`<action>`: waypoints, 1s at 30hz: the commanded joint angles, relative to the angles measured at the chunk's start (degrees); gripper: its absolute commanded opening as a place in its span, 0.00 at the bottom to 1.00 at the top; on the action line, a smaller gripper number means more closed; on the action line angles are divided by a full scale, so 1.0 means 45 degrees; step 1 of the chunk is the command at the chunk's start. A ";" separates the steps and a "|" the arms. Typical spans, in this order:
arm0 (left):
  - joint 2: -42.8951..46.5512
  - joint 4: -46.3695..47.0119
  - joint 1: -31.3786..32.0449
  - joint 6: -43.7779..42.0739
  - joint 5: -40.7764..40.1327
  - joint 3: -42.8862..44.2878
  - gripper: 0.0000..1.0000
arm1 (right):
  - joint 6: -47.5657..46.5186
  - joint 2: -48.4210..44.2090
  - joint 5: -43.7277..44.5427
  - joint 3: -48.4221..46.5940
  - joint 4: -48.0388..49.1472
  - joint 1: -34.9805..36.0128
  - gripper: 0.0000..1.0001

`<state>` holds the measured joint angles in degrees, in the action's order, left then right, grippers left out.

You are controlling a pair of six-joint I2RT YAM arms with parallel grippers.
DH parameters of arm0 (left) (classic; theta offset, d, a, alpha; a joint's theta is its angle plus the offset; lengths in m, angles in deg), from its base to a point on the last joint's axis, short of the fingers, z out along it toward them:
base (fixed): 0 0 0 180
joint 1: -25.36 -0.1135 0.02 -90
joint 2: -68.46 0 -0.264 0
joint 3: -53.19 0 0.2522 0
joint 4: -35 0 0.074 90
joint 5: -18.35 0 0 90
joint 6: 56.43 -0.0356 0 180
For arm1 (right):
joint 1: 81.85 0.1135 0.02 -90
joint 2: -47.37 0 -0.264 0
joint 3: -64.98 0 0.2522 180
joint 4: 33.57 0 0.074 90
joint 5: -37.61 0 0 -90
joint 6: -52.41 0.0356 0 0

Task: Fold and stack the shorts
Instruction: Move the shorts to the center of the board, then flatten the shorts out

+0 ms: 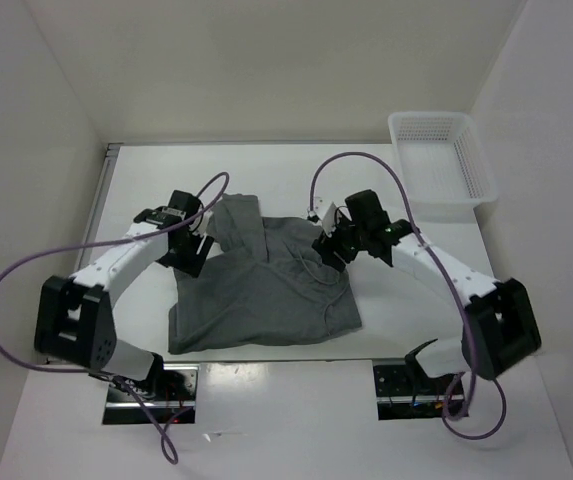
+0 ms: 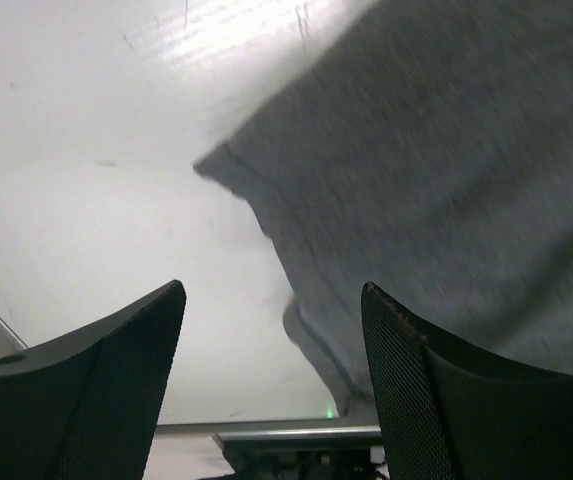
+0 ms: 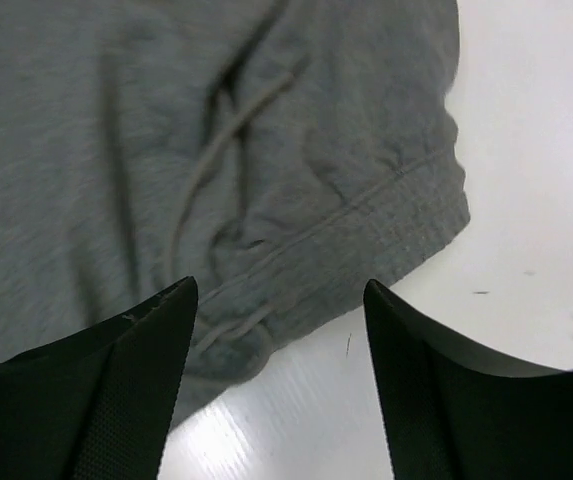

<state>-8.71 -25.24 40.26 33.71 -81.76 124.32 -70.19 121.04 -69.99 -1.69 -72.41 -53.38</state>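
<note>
The grey shorts (image 1: 261, 285) lie spread on the white table between the two arms, one leg end reaching up toward the far left. My left gripper (image 1: 198, 243) is open above the shorts' left edge; in the left wrist view a hemmed corner of the shorts (image 2: 426, 180) lies beyond its open fingers (image 2: 116, 380). My right gripper (image 1: 328, 250) is open above the shorts' right upper edge; in the right wrist view the waistband and drawstring (image 3: 266, 180) lie under the open fingers (image 3: 436, 390). Neither gripper holds anything.
A white mesh basket (image 1: 440, 163) stands at the far right of the table (image 1: 406, 300). White walls close in the left, back and right. Purple cables loop over both arms.
</note>
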 commanded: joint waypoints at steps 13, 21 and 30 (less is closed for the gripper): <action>-0.5663 0.3024 -0.0888 -0.0032 0.0293 0.1102 0.61 | 0.4938 0.5952 -0.0736 -0.3068 0.3502 -0.2557 0.68; -0.6192 0.2929 -0.1709 -0.0032 -0.0078 0.2269 0.06 | 0.5760 0.7475 -0.0852 -0.3671 0.3620 -0.2557 0.30; -0.6871 0.1014 -0.1241 -0.0032 0.2474 0.7811 0.92 | 0.5291 0.7360 -0.0697 -0.4103 0.3659 -0.2557 0.22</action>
<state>-37.05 -18.83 33.42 33.62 -77.32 150.76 -46.11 154.90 -72.94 -17.99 -58.12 -65.12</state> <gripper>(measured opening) 0.889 0.202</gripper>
